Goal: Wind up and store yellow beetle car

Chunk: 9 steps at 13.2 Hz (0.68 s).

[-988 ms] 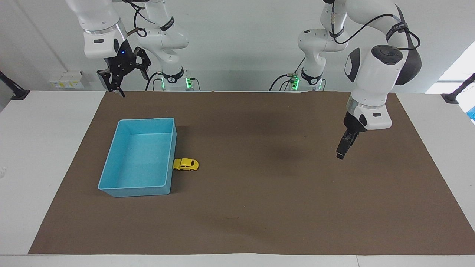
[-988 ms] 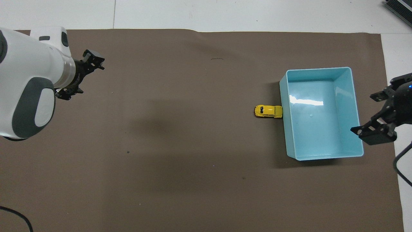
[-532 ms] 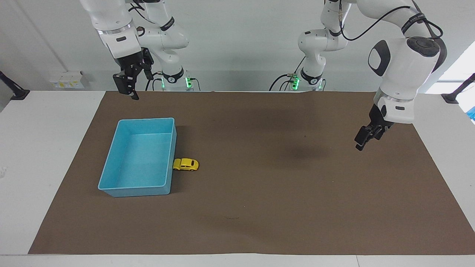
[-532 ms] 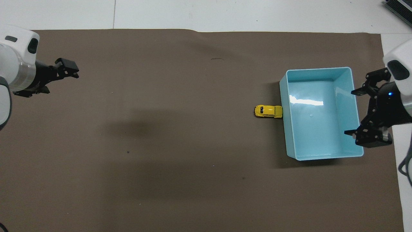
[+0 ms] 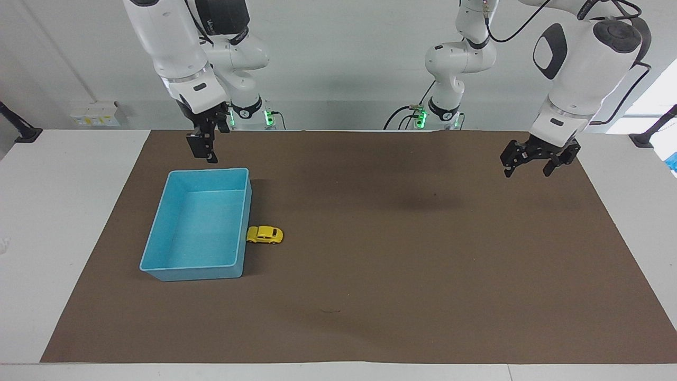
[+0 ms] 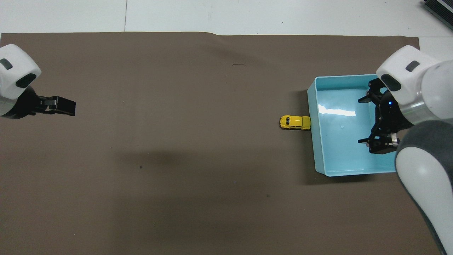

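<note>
Yellow beetle car (image 5: 264,234) on brown mat (image 5: 402,275), touching blue bin (image 5: 158,233) wall, toward right arm's end. Wide bare mat alongside. Right gripper (image 6: 368,120) over bin, spread wide, empty. Left gripper (image 5: 533,165) over mat's edge, parted, empty.

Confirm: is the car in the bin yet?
No, the car sits on the mat against the outside wall of the bin, toward the right arm's end of the table.
</note>
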Each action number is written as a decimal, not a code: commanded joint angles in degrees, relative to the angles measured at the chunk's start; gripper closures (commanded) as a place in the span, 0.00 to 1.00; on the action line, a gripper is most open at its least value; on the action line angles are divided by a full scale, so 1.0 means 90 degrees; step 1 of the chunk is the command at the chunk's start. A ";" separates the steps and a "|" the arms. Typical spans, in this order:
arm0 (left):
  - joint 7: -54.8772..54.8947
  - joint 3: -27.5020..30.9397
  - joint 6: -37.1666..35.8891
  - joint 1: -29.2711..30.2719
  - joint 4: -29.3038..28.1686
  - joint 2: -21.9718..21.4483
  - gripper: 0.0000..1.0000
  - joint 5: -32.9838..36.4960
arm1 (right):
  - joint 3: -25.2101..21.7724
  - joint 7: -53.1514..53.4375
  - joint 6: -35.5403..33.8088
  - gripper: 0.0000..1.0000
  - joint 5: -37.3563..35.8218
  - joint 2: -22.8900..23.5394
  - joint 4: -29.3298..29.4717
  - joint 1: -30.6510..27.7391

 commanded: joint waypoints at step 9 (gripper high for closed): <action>0.0113 0.0007 -0.0859 -0.0316 0.0502 -0.0286 0.00 -0.0081 | 0.0029 -0.0532 0.1239 0.00 -0.0046 0.0503 -0.0918 0.0215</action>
